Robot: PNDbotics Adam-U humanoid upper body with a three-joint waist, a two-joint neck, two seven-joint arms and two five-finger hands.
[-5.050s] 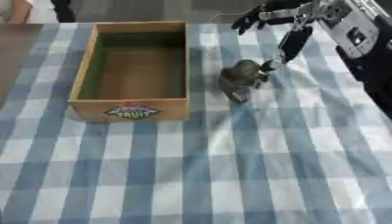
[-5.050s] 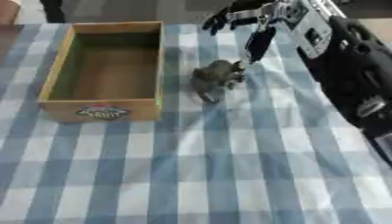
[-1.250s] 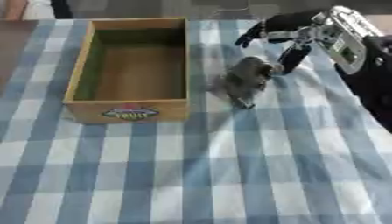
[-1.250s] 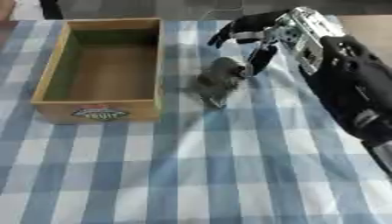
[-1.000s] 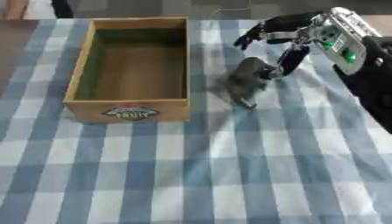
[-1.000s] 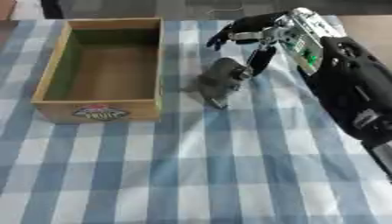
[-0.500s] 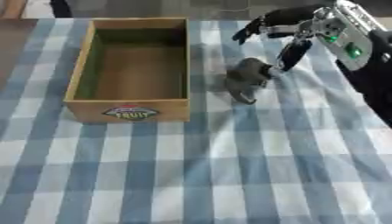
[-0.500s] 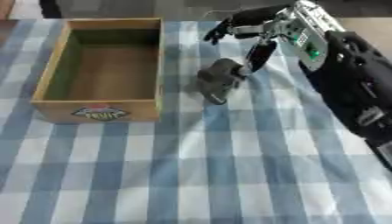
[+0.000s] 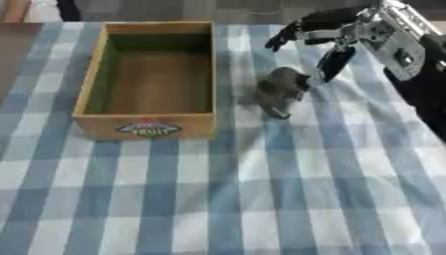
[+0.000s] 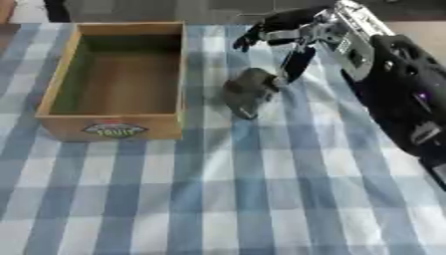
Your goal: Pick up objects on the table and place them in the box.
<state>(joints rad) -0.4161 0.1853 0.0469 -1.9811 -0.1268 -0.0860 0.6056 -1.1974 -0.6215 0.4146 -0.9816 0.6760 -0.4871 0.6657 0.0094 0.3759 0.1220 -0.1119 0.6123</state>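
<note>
Box: wooden, open-topped, on left half of table, interior bare, oval label reading "FRUIT" on near wall.
Cloth: blue-and-white check, covering table, lightly wrinkled near centre.
Grey object: small, dark grey, figure-like shape, details unclear; standing on cloth just right of box, apart from its wall.
Right hand: black with silver joints, entering from upper right, poised above and slightly behind grey object; fingers spread wide and mostly straight, holding nothing. One finger angled down, tip just beside upper right of grey object; contact not discernible.
Right arm: black, bulky, along right edge of view.
Left hand: not visible in either view.
</note>
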